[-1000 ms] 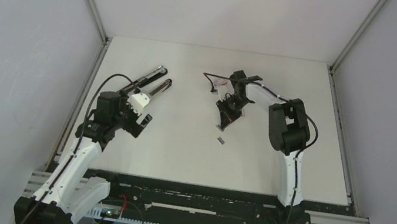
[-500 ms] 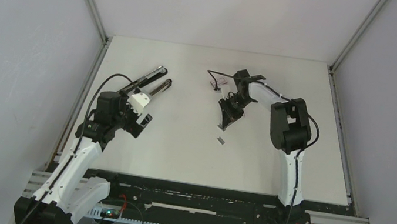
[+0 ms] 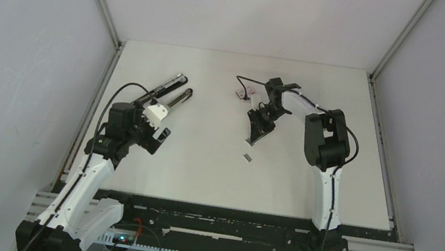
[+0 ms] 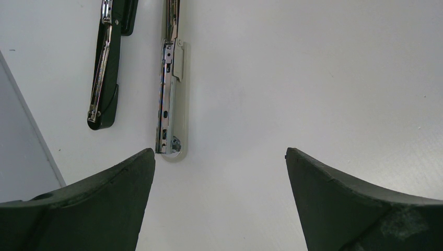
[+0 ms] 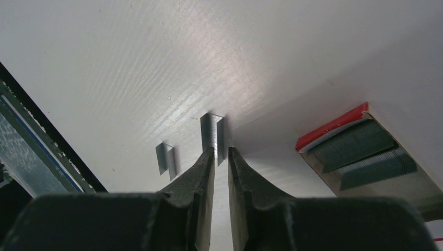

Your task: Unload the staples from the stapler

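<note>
On the table, far left: two staplers lie open, side by side and apart from each other.
In front of the right arm: the staples [image 5: 213, 133], a short silver strip, lie flat on the table [image 3: 199, 175], just at the fingertips.
Beside it: a smaller strip [image 5: 166, 158] lies near, and a red-edged box [image 5: 360, 149] with more staples in it is to the other side.
Right gripper [image 5: 221, 150]: the jaws stand only a little apart and nothing is between them; the strip seems free of the grip.
Left gripper [image 4: 219, 152]: it is wide open, holds nothing and hovers short of the staplers' near ends.
Step in hand: probably letting go of the strip and leaving it there.
How to do it well: the jaws should open more before the arm lifts, and the lift should be straight up, because a light strip can stick to a finger or be dragged.
Risk: a sideways move could push the strip into the smaller one or the box.
Not clear: whether staples remain in the staplers' silver channels cannot be told from here.
</note>
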Available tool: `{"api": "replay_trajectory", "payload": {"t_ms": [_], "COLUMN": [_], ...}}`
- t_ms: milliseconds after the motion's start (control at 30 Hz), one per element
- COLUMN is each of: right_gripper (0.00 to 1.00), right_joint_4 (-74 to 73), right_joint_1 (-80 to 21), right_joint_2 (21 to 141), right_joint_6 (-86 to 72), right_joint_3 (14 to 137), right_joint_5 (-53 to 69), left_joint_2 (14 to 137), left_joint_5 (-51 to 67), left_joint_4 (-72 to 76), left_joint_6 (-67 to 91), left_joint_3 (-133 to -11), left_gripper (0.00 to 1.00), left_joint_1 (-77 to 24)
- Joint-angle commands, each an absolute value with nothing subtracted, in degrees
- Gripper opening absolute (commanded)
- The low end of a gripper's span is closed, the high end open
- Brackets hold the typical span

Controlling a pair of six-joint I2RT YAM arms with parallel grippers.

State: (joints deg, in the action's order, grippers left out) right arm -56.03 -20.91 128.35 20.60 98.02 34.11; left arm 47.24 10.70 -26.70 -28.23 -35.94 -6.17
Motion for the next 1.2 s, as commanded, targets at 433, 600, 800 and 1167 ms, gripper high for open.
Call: {"api": "replay_trajectory", "payload": {"t_ms": [433, 600, 800, 1167], "right_gripper": [0.16, 0.21, 0.2, 0.12], "right_joint_4": [-56.51, -56.18, -55.36, -54.68], "right_joint_1": [-19.07, -19.03, -19.16, -20.18], "right_joint_2": [129.92, 130.03, 131.44, 131.82], "right_joint_6": [20.21, 19.05, 18.01, 17.84], "right_joint_3": [100.01, 100.11, 100.01, 99.93], "right_joint_5": [36.93, 38.54, 37.76, 34.61], "left_joint_2": [46.63, 46.73, 46.66, 46.81], "left_joint_5": [11.03, 10.99, 10.95, 11.0], "left_joint_4": [-25.22, -25.27, -25.29, -25.22], "left_joint_6": [-29.33, -29.36, -29.36, -29.45], "left_joint_3": [-35.42, -35.42, -35.42, -35.42], "left_gripper": [1.0, 1.0, 1.0, 1.0], "left_joint_1": [-5.84, -5.87, -5.89, -5.86]}}
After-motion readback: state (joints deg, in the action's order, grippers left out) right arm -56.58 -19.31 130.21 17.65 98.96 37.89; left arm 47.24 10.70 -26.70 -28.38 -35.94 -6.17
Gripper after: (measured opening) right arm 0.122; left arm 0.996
